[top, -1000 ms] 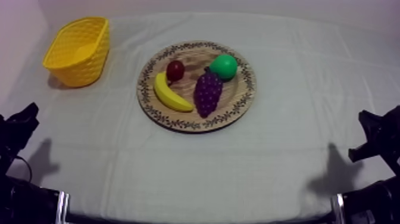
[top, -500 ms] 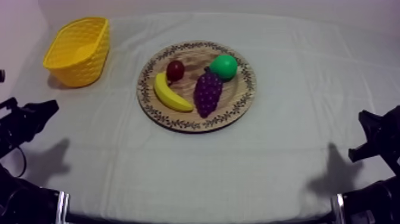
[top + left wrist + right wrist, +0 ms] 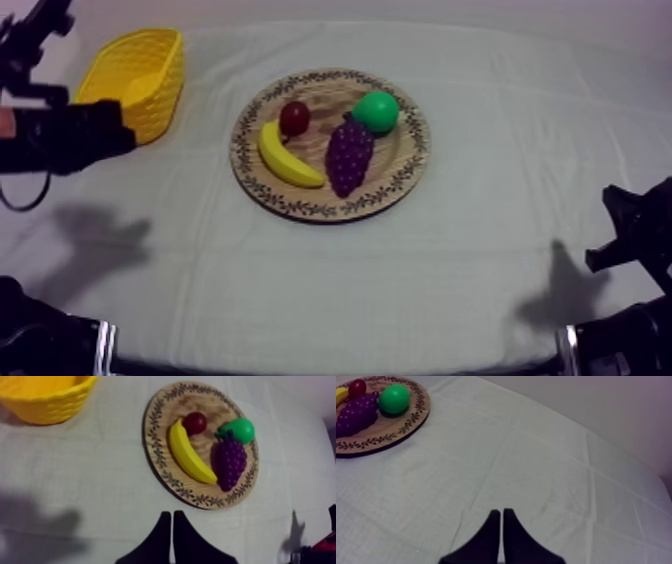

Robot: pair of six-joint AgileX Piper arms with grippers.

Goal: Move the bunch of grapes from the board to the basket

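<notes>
Lying on the board (image 3: pixel 300 208), the grapes (image 3: pixel 350 157) take up its right half near the centre of the top view, long axis running up and down the frame. Three other fruits crowd them. A green fruit (image 3: pixel 376 111) sits at their upper end, touching or nearly so. The banana (image 3: pixel 285 158) lies just to their left, its lower tip close against them; I cannot tell whether the two touch. The small red fruit (image 3: pixel 294 118) rests at the banana's upper end, apart from the grapes.

At the upper left of the top view the basket (image 3: pixel 160 100) stands open side up, well apart from the board, with bare cloth of the table (image 3: pixel 450 290) between them. The left arm (image 3: pixel 60 138) reaches in from the upper left edge and crosses in front of the basket's lower corner, and its shadow (image 3: pixel 95 245) falls on the cloth below. In the left wrist view the left hand (image 3: pixel 171 517) has its fingers pressed together on nothing, above bare cloth just short of the board's rim.

The right hand (image 3: pixel 501 513) is likewise pressed together and holds nothing, over bare cloth well away from the board. Its arm (image 3: pixel 635 230) sits low at the right edge of the top view.
</notes>
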